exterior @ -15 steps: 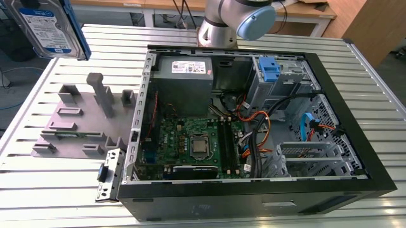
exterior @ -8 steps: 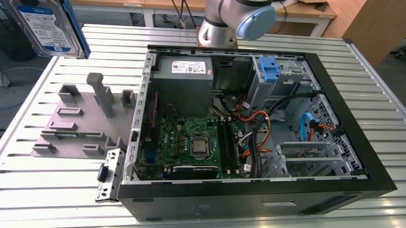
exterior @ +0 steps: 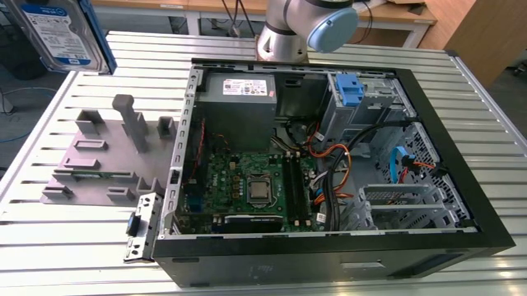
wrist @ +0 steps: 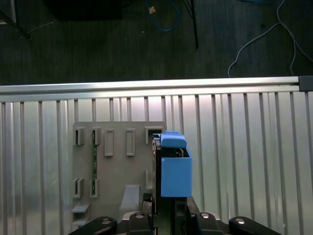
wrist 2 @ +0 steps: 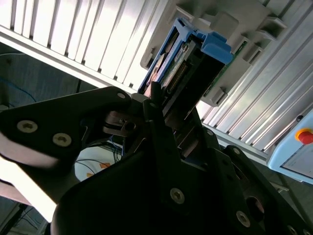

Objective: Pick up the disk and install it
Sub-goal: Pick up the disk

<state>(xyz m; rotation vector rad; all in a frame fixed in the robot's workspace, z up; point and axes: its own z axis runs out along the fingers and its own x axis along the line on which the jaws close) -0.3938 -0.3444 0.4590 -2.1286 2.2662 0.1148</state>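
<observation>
Up above the grey fixture plate the disk hangs in the air, clear of the bench. The claw is clamped on it: in the second wrist view its matte black fingers pinch the flat body from both sides. The disk is a thin silver metal slab with a glossy blue-and-white label on its broad face and blue plastic rails along the sides. It's held on edge, with its long axis more or less upright and leaning a little in the exterior view. The free end points down toward the plate and the label faces that camera. In the first wrist view you look straight along it, so it reads as a narrow dark edge with a chunky blue block. The plate is dull grey, with rectangular pockets and stubby upright posts. It lies on ribbed aluminium slats, and the open black computer case is just beside it.
</observation>
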